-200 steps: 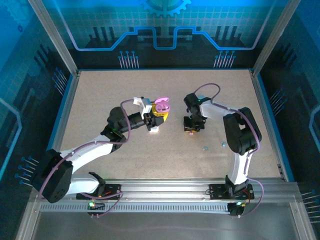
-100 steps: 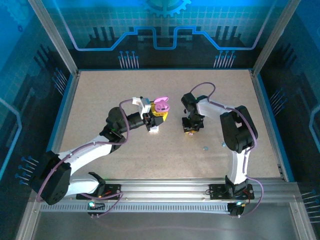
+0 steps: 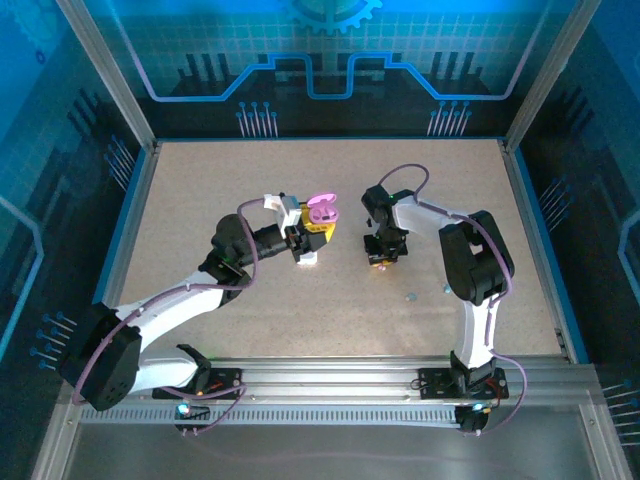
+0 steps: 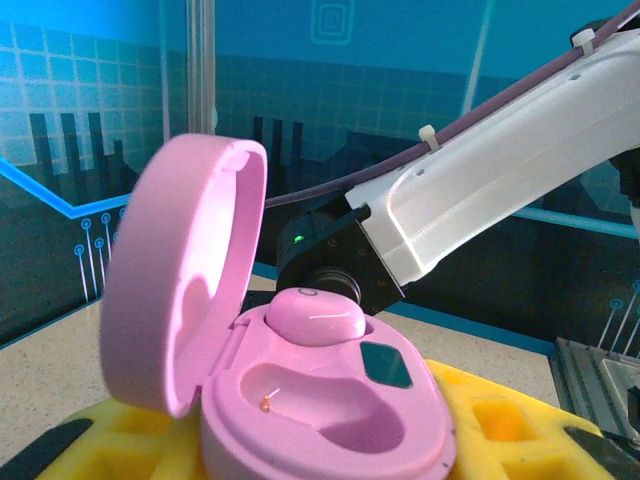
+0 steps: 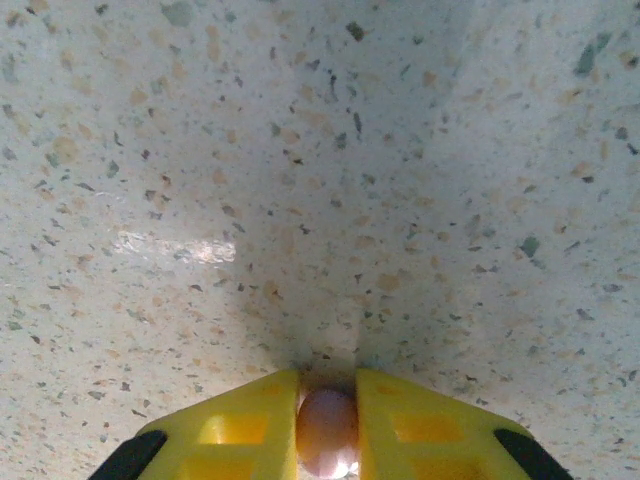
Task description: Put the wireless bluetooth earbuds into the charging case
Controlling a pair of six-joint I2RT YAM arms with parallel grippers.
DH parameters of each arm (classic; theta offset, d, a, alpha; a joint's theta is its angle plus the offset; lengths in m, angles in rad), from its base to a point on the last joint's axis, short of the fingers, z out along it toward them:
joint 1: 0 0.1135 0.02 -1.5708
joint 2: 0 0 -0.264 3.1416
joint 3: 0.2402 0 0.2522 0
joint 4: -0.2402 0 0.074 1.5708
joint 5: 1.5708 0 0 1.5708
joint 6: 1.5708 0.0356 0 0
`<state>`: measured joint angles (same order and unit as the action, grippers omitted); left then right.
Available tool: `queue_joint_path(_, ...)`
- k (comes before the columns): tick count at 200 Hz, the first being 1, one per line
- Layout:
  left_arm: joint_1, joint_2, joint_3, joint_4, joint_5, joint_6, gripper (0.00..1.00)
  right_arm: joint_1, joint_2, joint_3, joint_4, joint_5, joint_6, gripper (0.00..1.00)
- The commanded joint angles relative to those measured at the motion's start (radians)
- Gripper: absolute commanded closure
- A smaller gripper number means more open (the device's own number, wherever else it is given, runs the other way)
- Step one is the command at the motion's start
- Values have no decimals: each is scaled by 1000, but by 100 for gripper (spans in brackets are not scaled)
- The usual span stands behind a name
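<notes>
Pinched a tiny pink-purple bead-like earbud (image 5: 326, 432) between the yellow plastic fingers (image 5: 240, 428) of the right gripper (image 5: 327, 398), jaws narrow, tips just above the speckled beige tabletop (image 5: 300, 150). Hung right of the glossy pink pebble-shaped charging case (image 4: 330, 420), near it but apart. Clamped that case at its base in the left gripper (image 3: 313, 237), round lid (image 4: 185, 270) swung up and open. Held 1 matching pink earbud (image 4: 313, 316) seated in the case's far socket, beside a hollow near socket (image 4: 320, 395). Lay 2 light teal-blue earbuds (image 3: 410, 296) on the tabletop, right of the case, nearer the arm bases.
</notes>
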<state>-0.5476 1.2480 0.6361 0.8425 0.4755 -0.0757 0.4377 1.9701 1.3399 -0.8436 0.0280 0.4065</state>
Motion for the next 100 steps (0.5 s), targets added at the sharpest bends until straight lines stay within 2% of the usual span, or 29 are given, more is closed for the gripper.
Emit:
queue_joint_path(1,-8,-22,-10,15,-10,19,69,13,5,8,-22,-5,-5,82)
queue_joint_path(52,-7,-2,-9,21,-21,20,69,-1,-160,-6,-1,-80,20,83)
queue_joint_path(73,-8,10,-7,24,-34,20,69,-33,-276,-13,30,-182,48,83)
queue_joint_path(100,-7,31,-4,36,-59,19,69,-106,-425,-34,109,-396,109,83)
